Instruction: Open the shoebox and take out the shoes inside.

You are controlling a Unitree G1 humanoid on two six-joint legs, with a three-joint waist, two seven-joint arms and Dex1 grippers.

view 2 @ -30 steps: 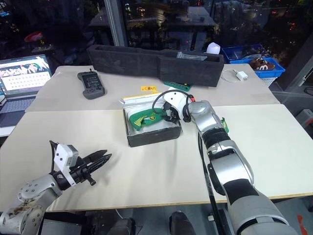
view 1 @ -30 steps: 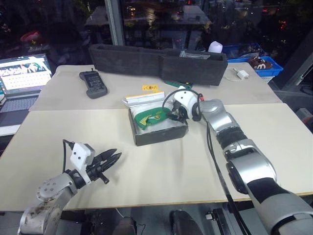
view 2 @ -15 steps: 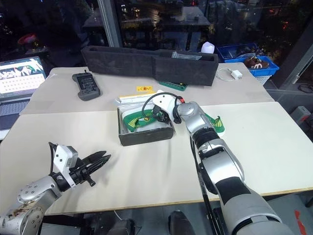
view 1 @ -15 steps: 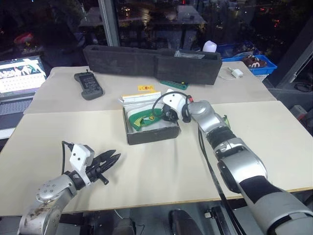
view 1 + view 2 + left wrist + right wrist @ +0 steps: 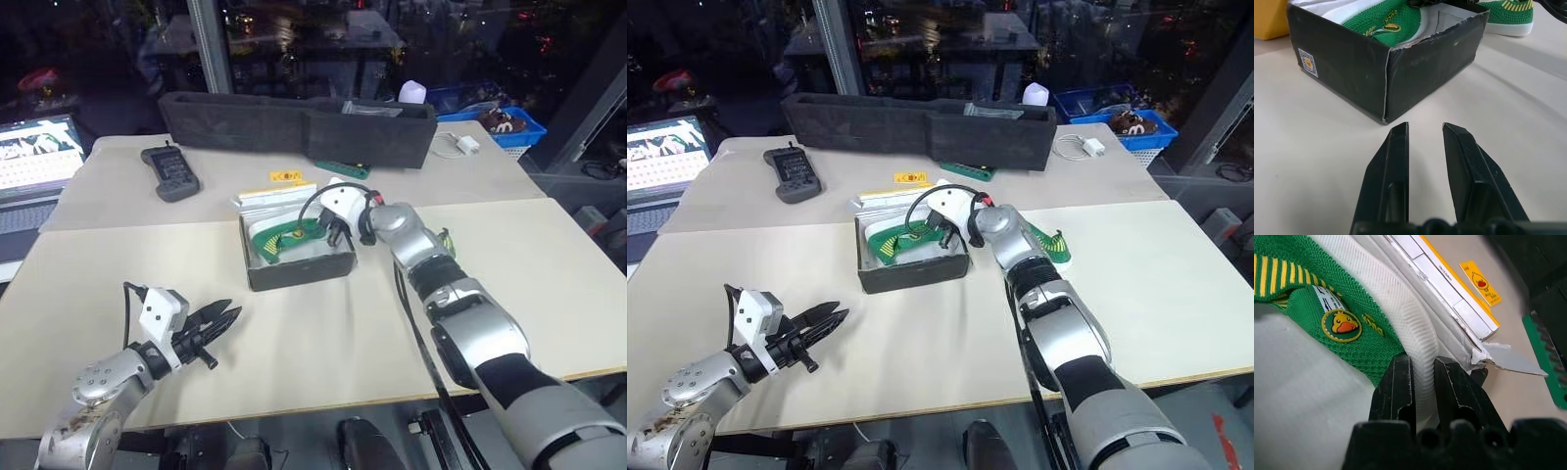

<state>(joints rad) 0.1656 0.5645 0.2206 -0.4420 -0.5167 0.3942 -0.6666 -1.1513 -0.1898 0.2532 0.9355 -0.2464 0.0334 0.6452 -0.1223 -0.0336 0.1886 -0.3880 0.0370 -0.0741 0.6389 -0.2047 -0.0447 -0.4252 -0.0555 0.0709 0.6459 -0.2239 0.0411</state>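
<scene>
**Right gripper pinches a shoe's rim inside the open box**

Since a second ago, the right gripper (image 5: pixel 1418 382) has narrowed from wide apart to a pinch on the white ribbed edge of the green shoe in the box (image 5: pixel 284 235). Its two black fingers now sit on either side of that rim, inside the shoebox (image 5: pixel 294 269).

That box is dark grey cardboard with sharp corners, a torn white inner flap and a pale lining. Its yellow-edged lid (image 5: pixel 276 196) lies folded back. It stands near the middle of a smooth cream table (image 5: pixel 323 343). The shoe is knitted, with yellow stripes and a round duck badge. A second green shoe (image 5: pixel 1050 245) rests on the table just beyond the right arm.

Closer to the table's near edge, the left gripper (image 5: pixel 227 315) hovers with its tapered fingers slightly open, well apart from the box, with bare tabletop all around it. A long black foam tray (image 5: pixel 294 122) lines the far side.
</scene>
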